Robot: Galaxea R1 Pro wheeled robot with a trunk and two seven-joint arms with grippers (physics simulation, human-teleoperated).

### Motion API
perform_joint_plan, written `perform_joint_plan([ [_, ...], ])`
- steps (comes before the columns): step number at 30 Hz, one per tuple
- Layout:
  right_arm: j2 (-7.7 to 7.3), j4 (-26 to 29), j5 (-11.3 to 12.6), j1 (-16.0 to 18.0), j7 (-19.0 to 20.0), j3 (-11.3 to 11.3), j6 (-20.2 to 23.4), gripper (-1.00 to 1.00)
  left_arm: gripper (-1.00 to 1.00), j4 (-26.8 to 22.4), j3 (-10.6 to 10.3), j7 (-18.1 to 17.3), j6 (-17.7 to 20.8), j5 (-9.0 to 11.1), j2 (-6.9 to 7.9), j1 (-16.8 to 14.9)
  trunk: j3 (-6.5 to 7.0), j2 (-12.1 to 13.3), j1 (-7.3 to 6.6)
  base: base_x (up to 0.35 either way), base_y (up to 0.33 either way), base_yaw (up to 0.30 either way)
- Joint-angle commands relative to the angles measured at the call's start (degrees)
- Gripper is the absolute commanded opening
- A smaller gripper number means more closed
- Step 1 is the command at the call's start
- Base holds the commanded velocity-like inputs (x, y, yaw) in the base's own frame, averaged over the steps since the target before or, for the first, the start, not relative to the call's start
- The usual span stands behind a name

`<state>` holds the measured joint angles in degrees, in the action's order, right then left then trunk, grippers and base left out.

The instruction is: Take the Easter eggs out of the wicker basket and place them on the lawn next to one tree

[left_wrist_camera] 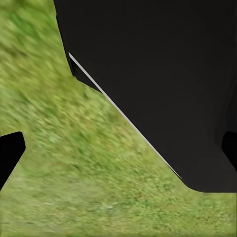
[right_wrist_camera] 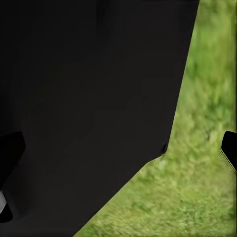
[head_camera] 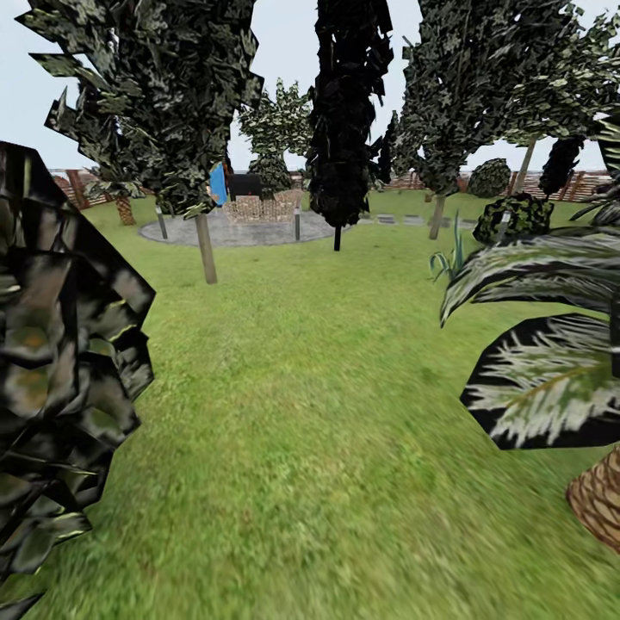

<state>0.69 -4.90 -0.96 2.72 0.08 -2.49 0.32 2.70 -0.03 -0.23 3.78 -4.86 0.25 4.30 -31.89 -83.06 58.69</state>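
Observation:
The Easter eggs and the wicker basket are out of view. The lawn (head_camera: 301, 387) spreads ahead of me in the head view. A leafy tree with a pale grey trunk (head_camera: 207, 250) stands at the left middle distance, and another tree trunk (head_camera: 437, 215) rises further right. The left wrist view shows my left gripper (left_wrist_camera: 118, 158) open over grass (left_wrist_camera: 64, 163), its black fingertips (left_wrist_camera: 10, 153) wide apart with nothing between them. My right gripper (right_wrist_camera: 118, 158) is open too in the right wrist view, beside my black body (right_wrist_camera: 89, 98).
Dark foliage (head_camera: 60, 362) crowds the near left. Palm fronds (head_camera: 551, 379) and a scaly brown palm trunk (head_camera: 598, 508) sit at the near right. A narrow dark cypress (head_camera: 344, 112) stands ahead, before a grey paved circle (head_camera: 241, 231) with seating and a far fence (head_camera: 585, 185).

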Motion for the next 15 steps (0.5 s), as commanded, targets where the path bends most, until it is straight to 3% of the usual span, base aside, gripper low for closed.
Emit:
perform_joint_plan([
  [1, 0.01, -0.1, -0.1, 0.1, 0.0, -0.2, 0.0, 1.0, 1.0, -0.1, 0.0, 0.0, 0.2, -0.5, 0.0, 0.0, -0.04, 0.0, 0.03, 0.331, 0.0, 0.0],
  [15, 0.01, -0.1, -0.1, 0.1, 0.0, -0.3, 0.0, 1.0, 1.0, -0.1, 0.0, 0.0, 0.2, -0.5, 0.01, 0.0, -0.04, 0.0, 0.03, 0.331, 0.0, 0.0],
])
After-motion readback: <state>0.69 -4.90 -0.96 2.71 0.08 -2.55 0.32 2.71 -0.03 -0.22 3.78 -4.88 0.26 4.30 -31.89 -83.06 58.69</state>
